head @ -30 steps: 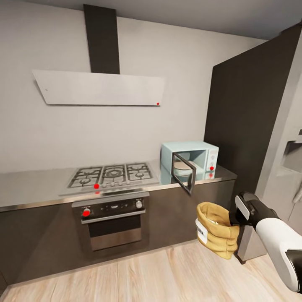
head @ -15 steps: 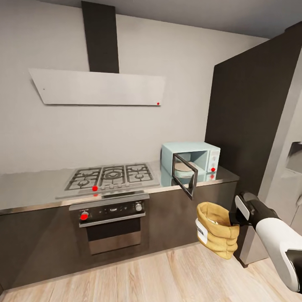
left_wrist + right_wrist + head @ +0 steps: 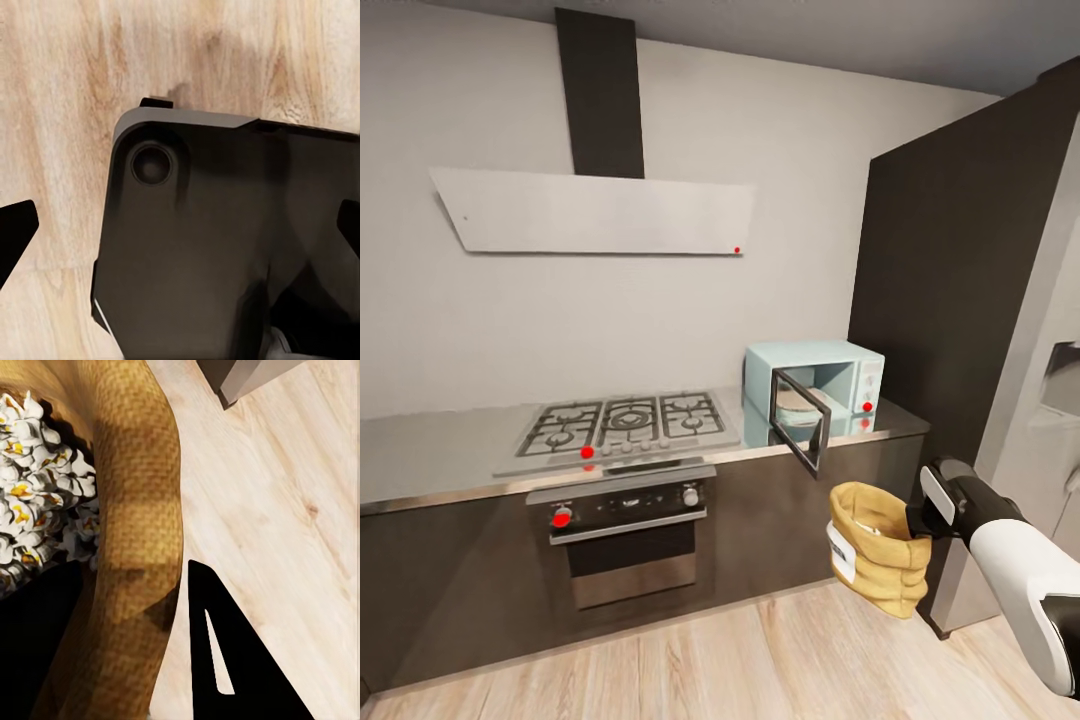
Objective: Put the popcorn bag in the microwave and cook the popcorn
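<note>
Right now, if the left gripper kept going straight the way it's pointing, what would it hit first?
Most likely the robot's own dark base, which lies straight ahead between the open fingers of the left gripper. The wooden floor lies beyond it. Depth is hard to judge from the wrist view.

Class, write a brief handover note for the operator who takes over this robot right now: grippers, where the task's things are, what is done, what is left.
Right gripper: shut on the popcorn bag, held above the wood floor in front of the cabinets.
Left gripper: open, empty, above the robot's base.
Popcorn: white puffs inside the bag.
Microwave: on the countertop, door open.
Done: bag picked up.
Left: place bag in microwave, close door, heat.
</note>
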Tool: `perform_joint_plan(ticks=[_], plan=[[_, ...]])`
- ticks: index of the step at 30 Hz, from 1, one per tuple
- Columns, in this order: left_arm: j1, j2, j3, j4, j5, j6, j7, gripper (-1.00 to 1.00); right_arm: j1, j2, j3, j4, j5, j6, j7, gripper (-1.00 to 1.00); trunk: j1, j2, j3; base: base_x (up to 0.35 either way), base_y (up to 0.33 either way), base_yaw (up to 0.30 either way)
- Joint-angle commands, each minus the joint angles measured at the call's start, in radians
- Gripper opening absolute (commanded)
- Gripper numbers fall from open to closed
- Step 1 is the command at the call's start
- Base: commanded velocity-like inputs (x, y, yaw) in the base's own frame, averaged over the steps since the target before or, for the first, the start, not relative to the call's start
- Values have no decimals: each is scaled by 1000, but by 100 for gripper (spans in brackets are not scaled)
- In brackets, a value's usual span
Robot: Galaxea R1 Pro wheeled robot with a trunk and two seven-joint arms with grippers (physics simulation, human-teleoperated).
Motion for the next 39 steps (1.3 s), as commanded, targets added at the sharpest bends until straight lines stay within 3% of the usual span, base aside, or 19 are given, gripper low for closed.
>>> perform_joint_plan(ticks=[1,10,14,19,31,39], plan=[[0,0,1,-2,7,-1,1,100,0,0,2,-1,-9,3,-8,-100,-4,6,2,0,0,0],[0,0,1,-2,8,0,1,100,0,-3,1,-2,-8,3,-8,-100,-38,69,30,0,0,0],[0,0,1,-2,8,1,1,100,0,-23,1,-2,-9,3,-8,-100,-54,97,43,0,0,0],[0,0,1,-2,8,0,1,100,0,-25,1,-2,-9,3,-8,-100,-73,132,58,0,0,0],[0,1,3,-2,7,-2,1,100,0,-18,2,-3,-6,3,-4,-100,-73,132,58,11,-11,0],[0,1,3,-2,8,-1,1,100,0,-20,2,-8,0,3,-4,-100,-73,132,58,122,-220,0]])
